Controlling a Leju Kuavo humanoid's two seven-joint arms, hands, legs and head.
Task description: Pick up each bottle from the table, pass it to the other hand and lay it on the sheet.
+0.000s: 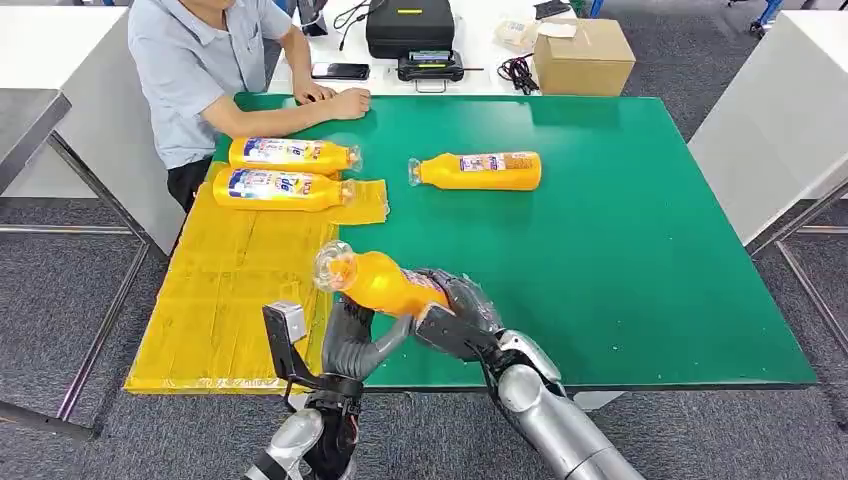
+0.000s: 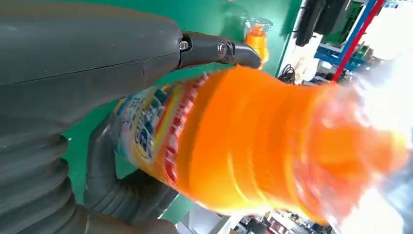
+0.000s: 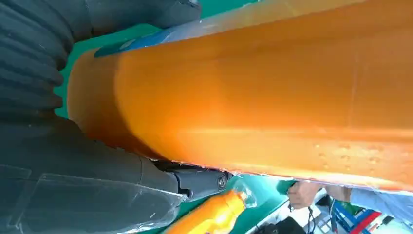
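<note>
Orange bottle (image 1: 375, 281) is hanging mid-handover above the green counter (image 1: 620, 240), cap pointing to ten o'clock. Right hand (image 1: 455, 310) is gripping its base while left hand (image 1: 355, 340) is open under its middle.

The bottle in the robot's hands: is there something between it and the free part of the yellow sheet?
Nothing visible. The held bottle is beside the yellow sheet, whose near part is bare; the two laid bottles lie at its far end.
</note>
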